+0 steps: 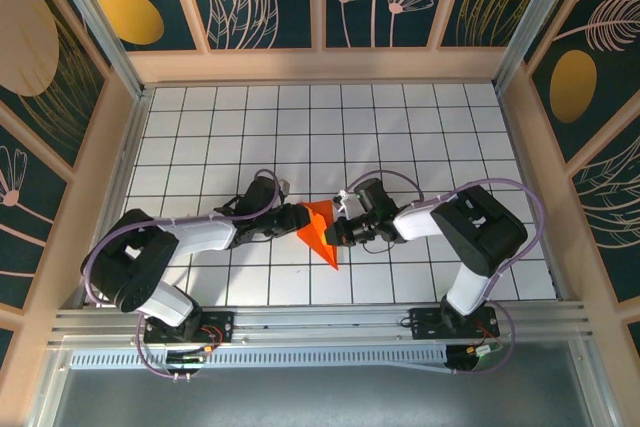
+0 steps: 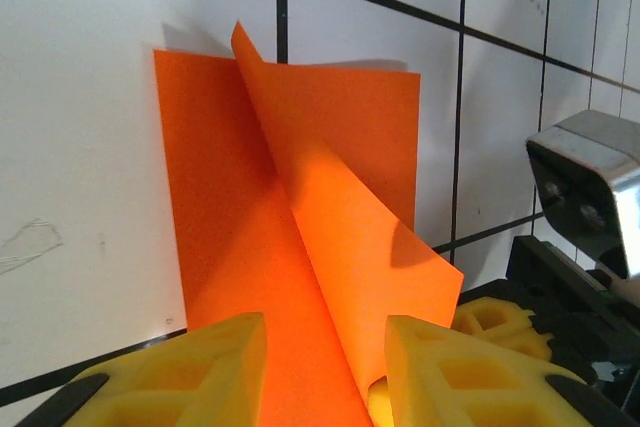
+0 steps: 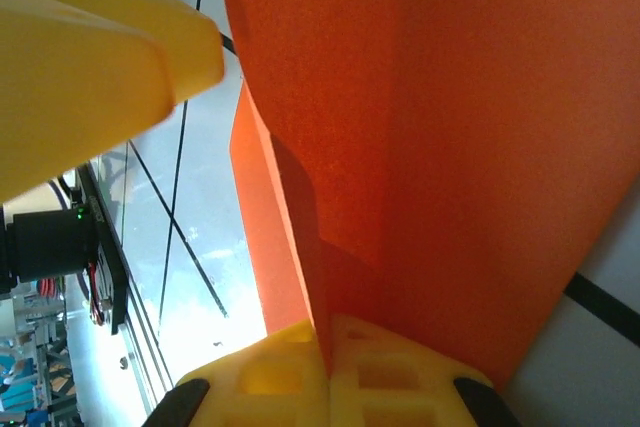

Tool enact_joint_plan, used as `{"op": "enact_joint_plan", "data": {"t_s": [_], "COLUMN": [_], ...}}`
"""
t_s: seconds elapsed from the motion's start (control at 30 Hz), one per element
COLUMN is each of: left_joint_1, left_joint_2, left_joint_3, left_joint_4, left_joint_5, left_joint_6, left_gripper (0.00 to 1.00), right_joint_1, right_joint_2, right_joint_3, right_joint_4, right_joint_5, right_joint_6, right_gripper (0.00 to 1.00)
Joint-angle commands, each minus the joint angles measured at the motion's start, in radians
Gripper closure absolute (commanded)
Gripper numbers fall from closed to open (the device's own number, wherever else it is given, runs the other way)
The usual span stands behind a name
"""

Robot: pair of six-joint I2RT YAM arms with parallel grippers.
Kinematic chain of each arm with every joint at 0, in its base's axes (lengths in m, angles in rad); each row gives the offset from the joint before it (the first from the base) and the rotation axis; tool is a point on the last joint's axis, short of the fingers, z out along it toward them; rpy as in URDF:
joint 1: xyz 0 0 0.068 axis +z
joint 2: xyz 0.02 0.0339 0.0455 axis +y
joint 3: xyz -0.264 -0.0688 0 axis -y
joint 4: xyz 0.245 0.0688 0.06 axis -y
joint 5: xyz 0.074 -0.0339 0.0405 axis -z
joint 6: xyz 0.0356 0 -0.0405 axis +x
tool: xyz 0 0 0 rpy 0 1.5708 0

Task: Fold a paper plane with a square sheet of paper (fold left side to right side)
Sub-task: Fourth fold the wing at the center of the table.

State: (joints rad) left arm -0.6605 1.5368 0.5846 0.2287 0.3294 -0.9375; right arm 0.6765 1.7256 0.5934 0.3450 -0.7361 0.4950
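White gridded table (image 1: 440, 127), and both arms meet at its middle. The left arm (image 1: 190, 237) comes in from the left and the right arm (image 1: 470, 227) faces it. Between them lies the orange paper (image 1: 322, 232), creased to a point aimed at the bases, one flap standing up. The left jaws stand apart, held above the paper; the right jaws are clamped on the raised flap.
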Motion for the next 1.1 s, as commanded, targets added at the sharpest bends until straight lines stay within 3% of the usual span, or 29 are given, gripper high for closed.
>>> {"op": "enact_joint_plan", "data": {"t_s": [0.0, 0.8, 1.07], "left_joint_1": [-0.011, -0.043, -0.045], "left_joint_2": [0.032, 0.156, 0.171], "left_joint_3": [0.029, 0.097, 0.1], "left_joint_4": [0.044, -0.003, -0.048], "left_joint_5": [0.026, 0.0, -0.027], "left_joint_6": [-0.014, 0.003, 0.022], "left_gripper": [0.63, 0.61, 0.61], "right_joint_1": [-0.01, -0.011, -0.012], "right_joint_2": [-0.007, 0.026, 0.0], "right_joint_3": [-0.012, 0.004, 0.014], "right_joint_4": [0.04, 0.022, 0.016], "right_joint_5": [-0.029, -0.023, -0.023], "right_joint_6": [0.016, 0.007, 0.01], "right_gripper": [1.0, 1.0, 0.92]}}
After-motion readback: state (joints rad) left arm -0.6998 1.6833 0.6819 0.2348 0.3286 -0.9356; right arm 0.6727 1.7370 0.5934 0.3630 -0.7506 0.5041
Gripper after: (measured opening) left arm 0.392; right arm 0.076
